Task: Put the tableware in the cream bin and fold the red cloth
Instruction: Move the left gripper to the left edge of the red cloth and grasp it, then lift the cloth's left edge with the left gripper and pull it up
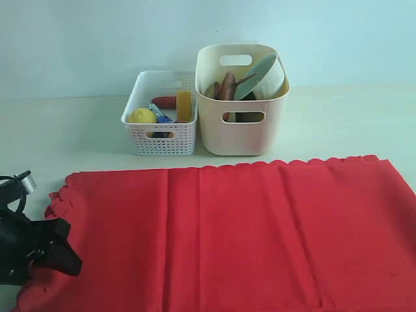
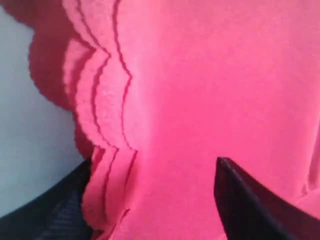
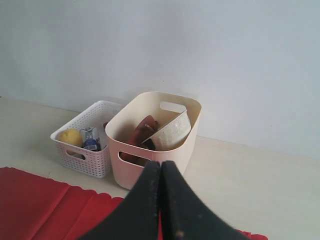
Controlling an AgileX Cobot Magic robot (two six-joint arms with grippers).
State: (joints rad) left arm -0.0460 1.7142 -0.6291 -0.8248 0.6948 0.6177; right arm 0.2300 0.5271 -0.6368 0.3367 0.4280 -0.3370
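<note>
Basket (image 1: 162, 142) beside cream bin (image 1: 242, 138) | left claw (image 2: 154, 167) apart astride red cloth (image 1: 247, 234) | right claw (image 3: 161, 166) together

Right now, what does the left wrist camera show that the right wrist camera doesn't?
Only the left wrist view: a close look at the red cloth's layered scalloped edge, lying between the fingers of the open left claw. Only the right wrist view: the cream bin with a bowl inside, the white basket holding a lemon, and the shut right claw. Both: the red cloth and the pale table.
</note>
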